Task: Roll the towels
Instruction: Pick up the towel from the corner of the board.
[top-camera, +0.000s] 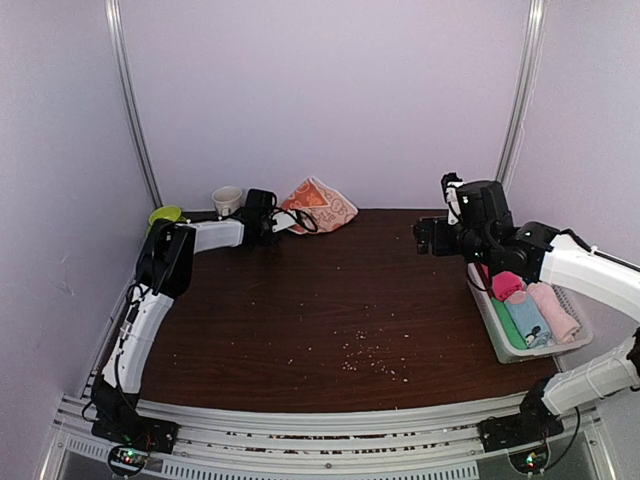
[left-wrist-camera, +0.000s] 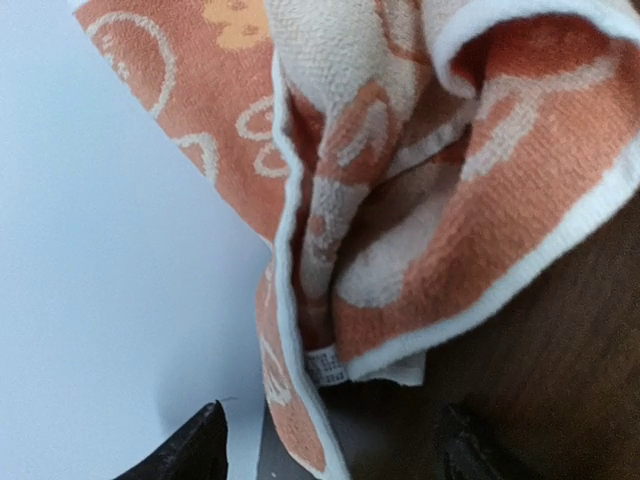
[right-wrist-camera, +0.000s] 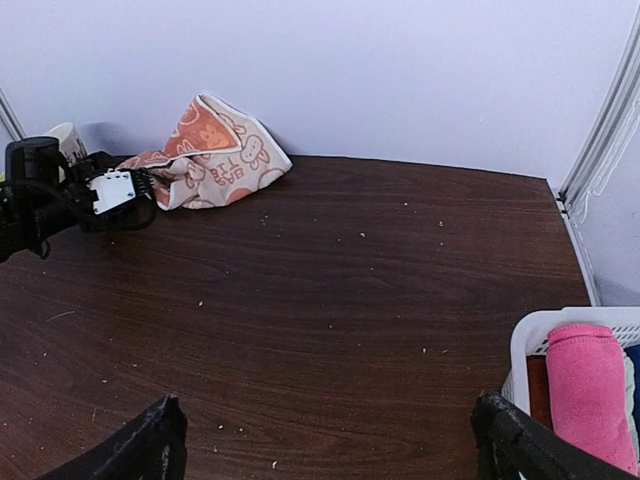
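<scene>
A dark wood-grain table (top-camera: 330, 310) speckled with pale crumbs stands between lilac walls (top-camera: 330, 100). The left arm stretches to the far left corner, where the left gripper (top-camera: 295, 221) is spread, with the hem of the crumpled orange bunny towel (top-camera: 322, 205) between its fingers unpinched, near a paper cup (top-camera: 227, 200) and a green bowl (top-camera: 165, 214). The right gripper (right-wrist-camera: 335, 445) hangs wide open by the white basket (top-camera: 495, 330), where the hot pink towel (top-camera: 507, 285) lies rolled.
</scene>
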